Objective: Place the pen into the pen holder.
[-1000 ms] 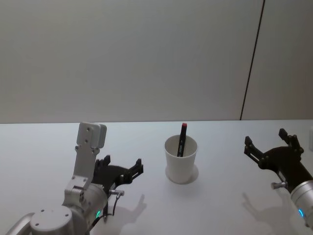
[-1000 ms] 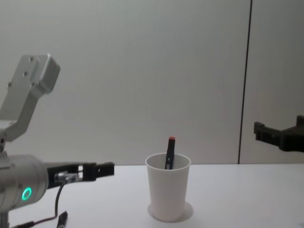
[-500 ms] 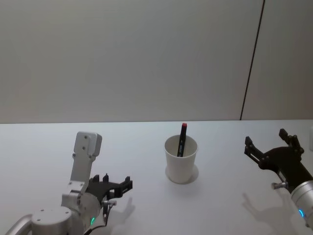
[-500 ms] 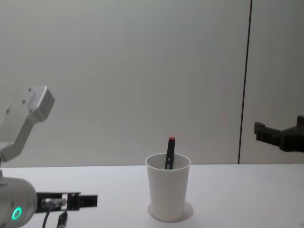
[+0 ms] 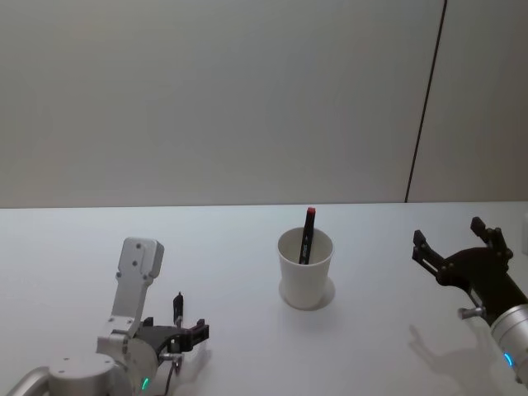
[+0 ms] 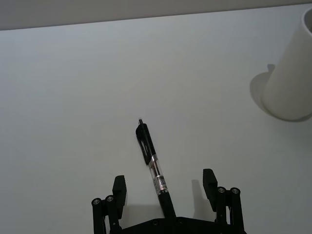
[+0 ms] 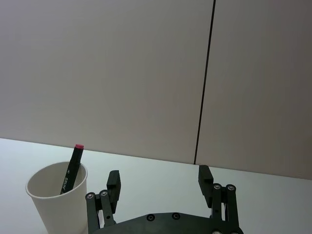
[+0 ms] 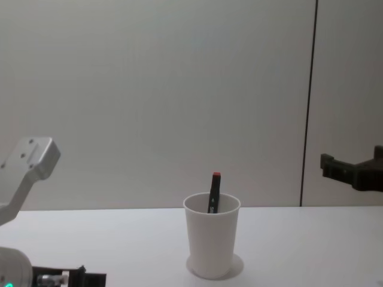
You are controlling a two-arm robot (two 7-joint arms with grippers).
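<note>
Finding the pen [image 6: 152,165] lying flat on the table [image 6: 73,87], well apart from the pen holder [image 6: 292,73], its clip end pointing away from the left gripper's palm. Reading it as a slim black click pen with a clear band at mid-barrel. Judging it light, stiff and smooth, apt to roll or skid on the bare top if nudged from one side.

Seeing the left gripper [image 6: 165,180] down near the table and bracketing the pen, jaws spread wide, one finger on either side of the barrel and neither touching it; grasping nothing. Judging the best hold to be across the barrel near the middle, around the clear band, squarely enough to stop it pivoting. Expecting a gentle squeeze to do, there being little weight to carry.

Noting a red-capped marker [image 5: 308,233] standing slanted inside the pen holder, leaning toward the far rim. Taking the cup for thin paper, light and easily tipped, so calling for a drop from above rather than a push against its wall.

Seeing the right gripper [image 7: 160,175] hanging raised, off to the right of the cup, fingers apart and empty.
</note>
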